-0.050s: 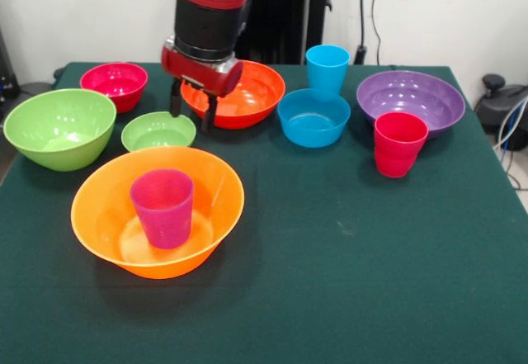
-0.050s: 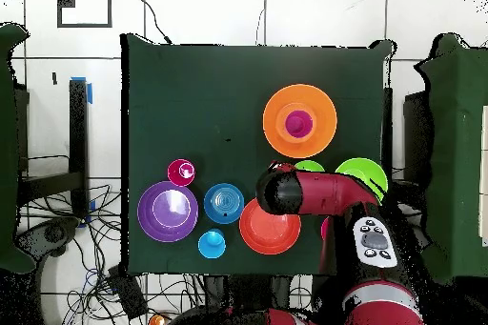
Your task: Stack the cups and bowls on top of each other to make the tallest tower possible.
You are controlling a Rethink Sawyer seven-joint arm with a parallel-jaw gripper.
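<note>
Gripper (image 1: pixel 193 110) poised just right of small lime green bowl (image 1: pixel 158 131), jaws apart, holding nothing. Likely light, stiff, slippery; best pinched across the thin rim. Beyond it toward the table's front edge: large orange bowl (image 1: pixel 99 207) containing magenta cup (image 1: pixel 162 207).

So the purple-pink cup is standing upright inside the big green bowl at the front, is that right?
Not quite. The purple-pink cup does stand upright inside a big bowl, but that bowl is the orange bowl, not green. The front view shows it plainly; the large green bowl sits empty to one side.
</note>
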